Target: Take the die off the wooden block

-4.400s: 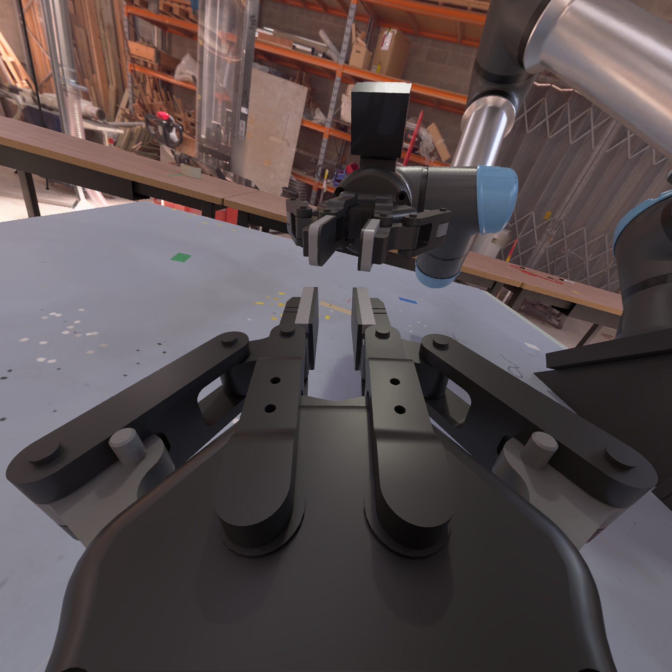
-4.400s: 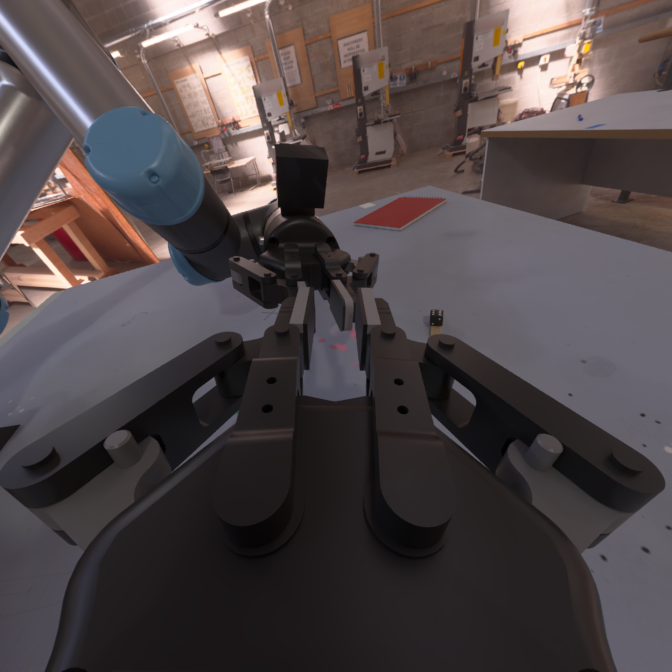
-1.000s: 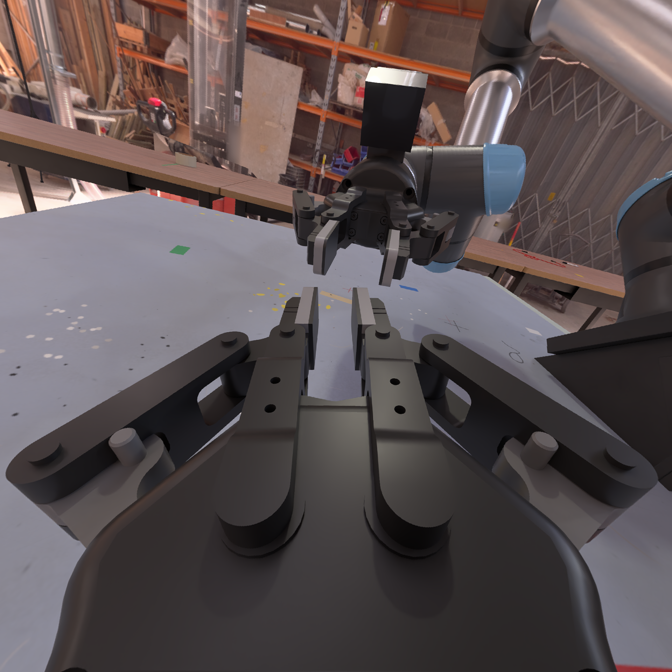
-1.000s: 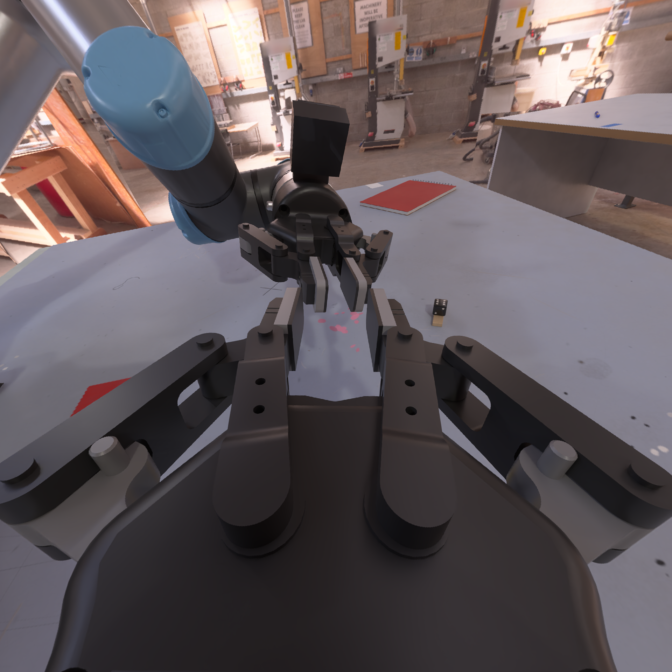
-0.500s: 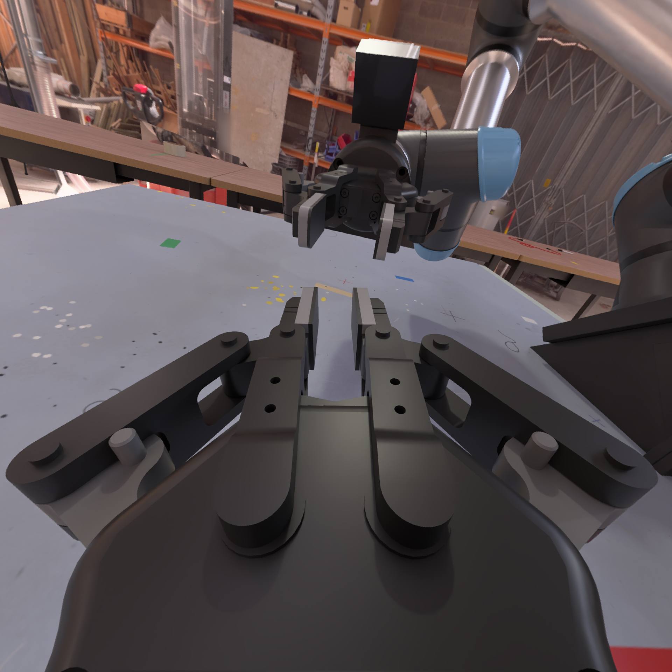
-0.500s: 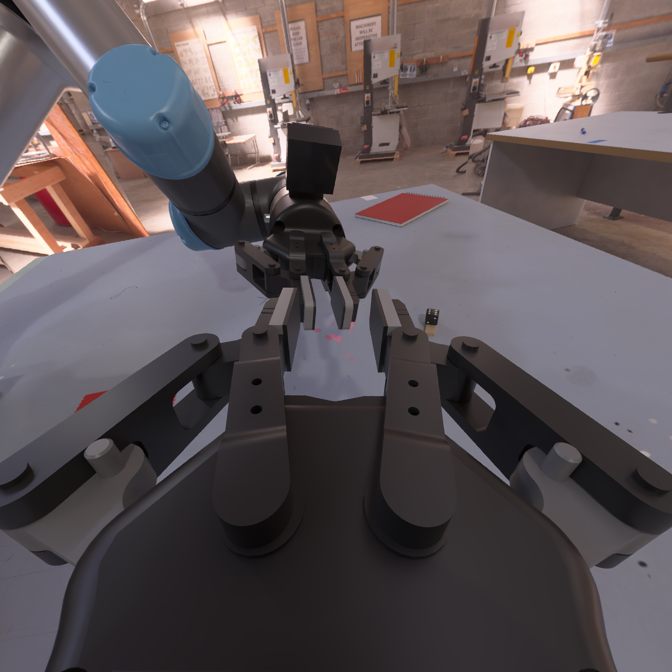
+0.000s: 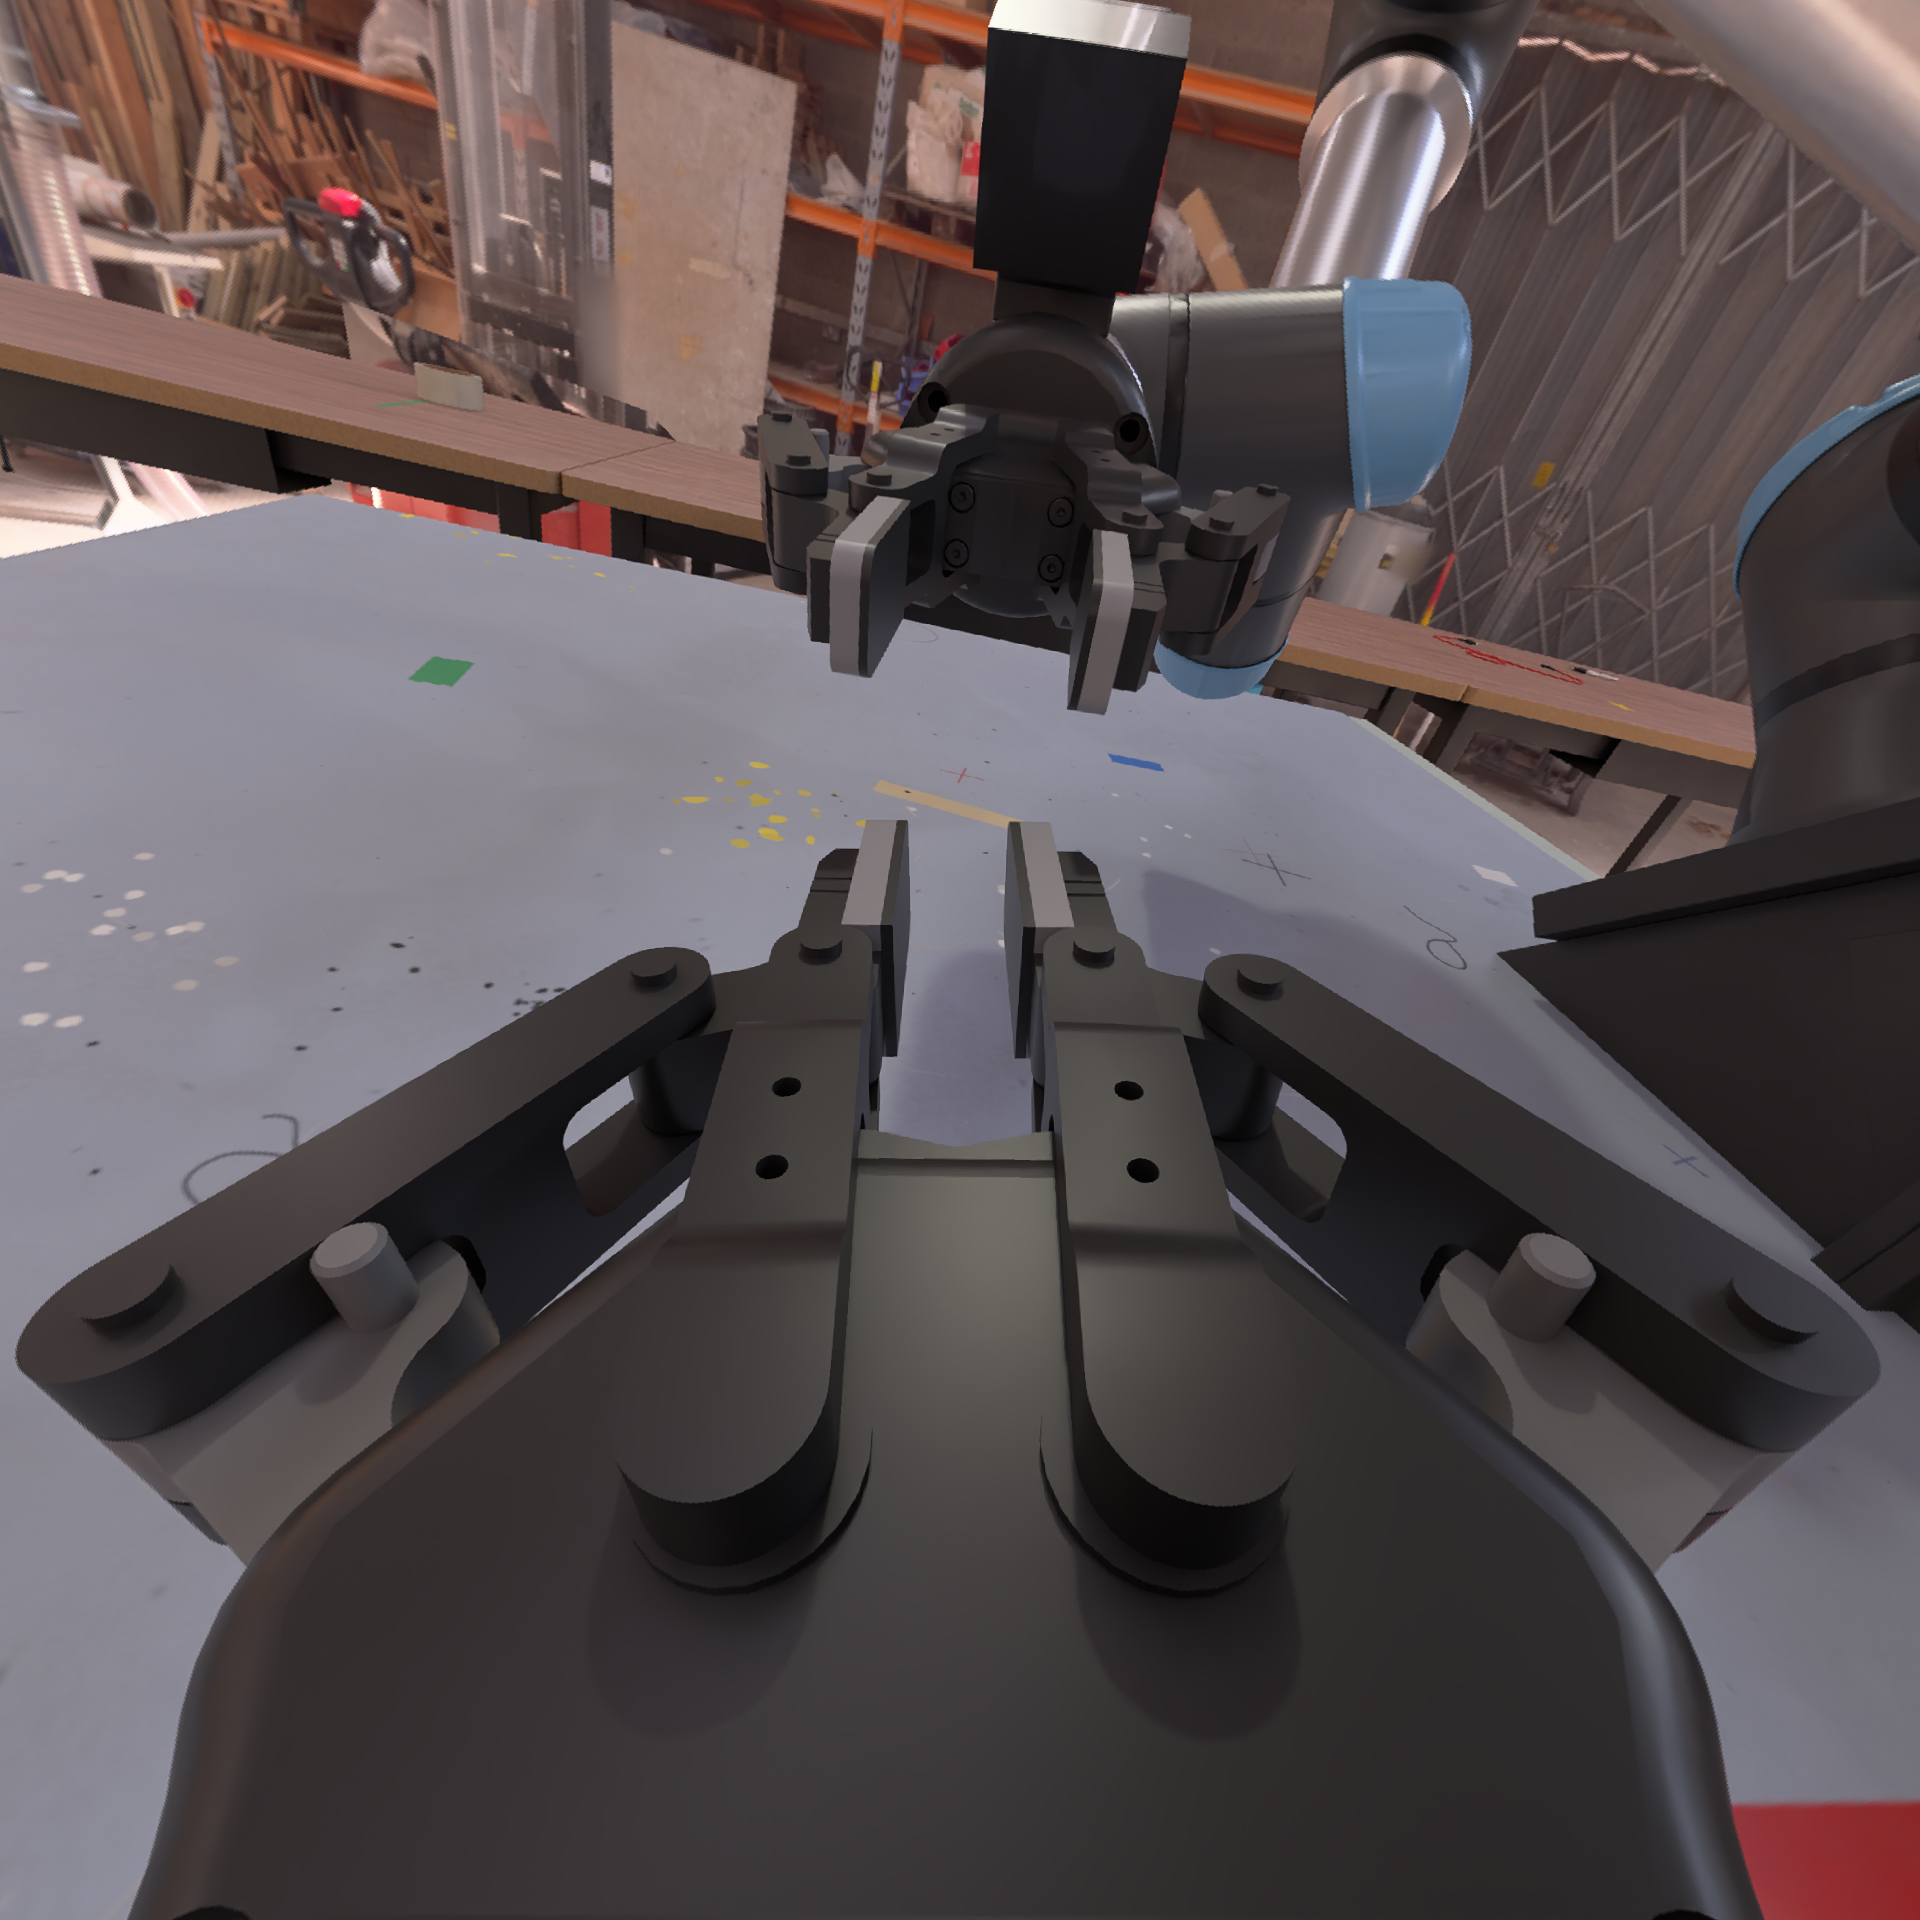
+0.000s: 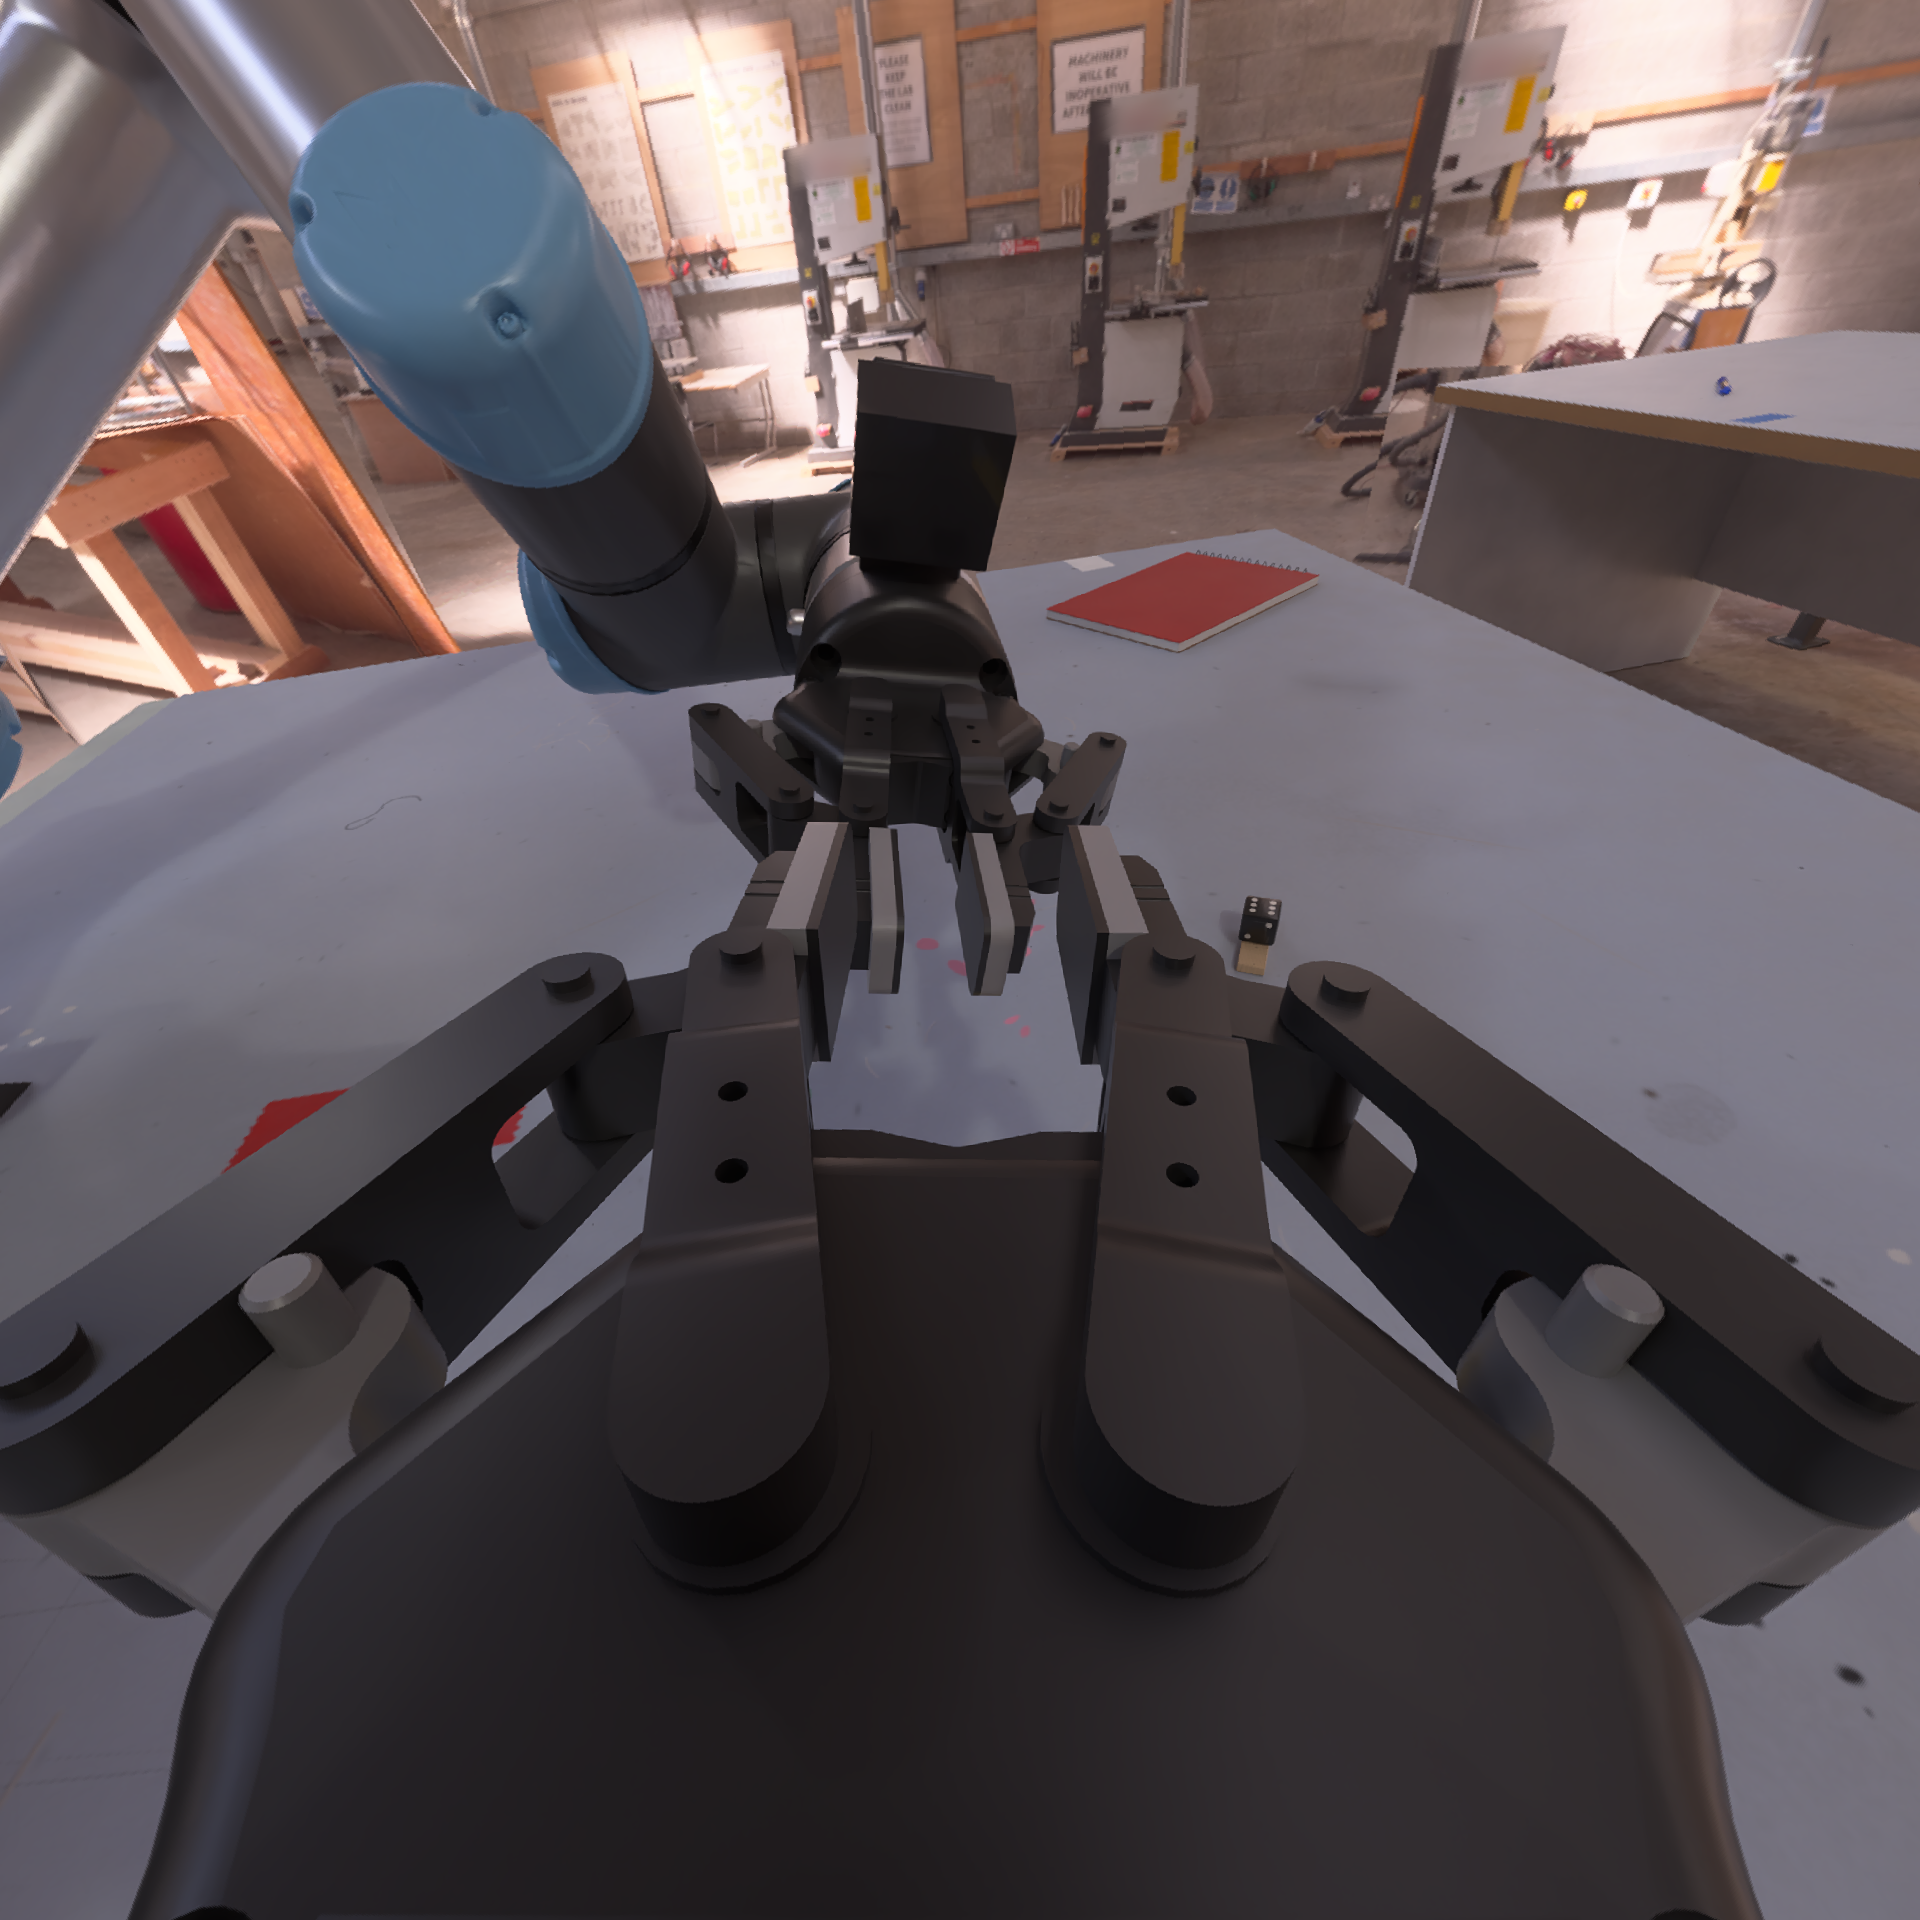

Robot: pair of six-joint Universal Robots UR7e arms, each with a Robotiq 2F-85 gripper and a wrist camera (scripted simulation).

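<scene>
A small black die [image 8: 1260,918] with white pips sits on top of a little wooden block [image 8: 1253,957] on the grey table [image 8: 1507,883]. It shows only in the right wrist view, just right of my right gripper's right finger. My right gripper [image 8: 956,883] is partly open and empty, hovering above the table. It also shows in the left wrist view [image 7: 977,660], facing my left gripper. My left gripper [image 7: 954,862] is empty, its fingers parted by a narrow gap. It shows in the right wrist view [image 8: 935,951], straight ahead and close.
A red notebook [image 8: 1182,600] lies at the far side of the table. Another red sheet [image 8: 281,1127] lies at the near left. A dark arm base [image 7: 1766,987] stands at the right in the left wrist view. A second grey table [image 8: 1662,499] stands beyond.
My right gripper has opened wider since the earliest frames. The two grippers now face each other more closely. My left gripper's finger gap is unchanged. The die stays on the block.
</scene>
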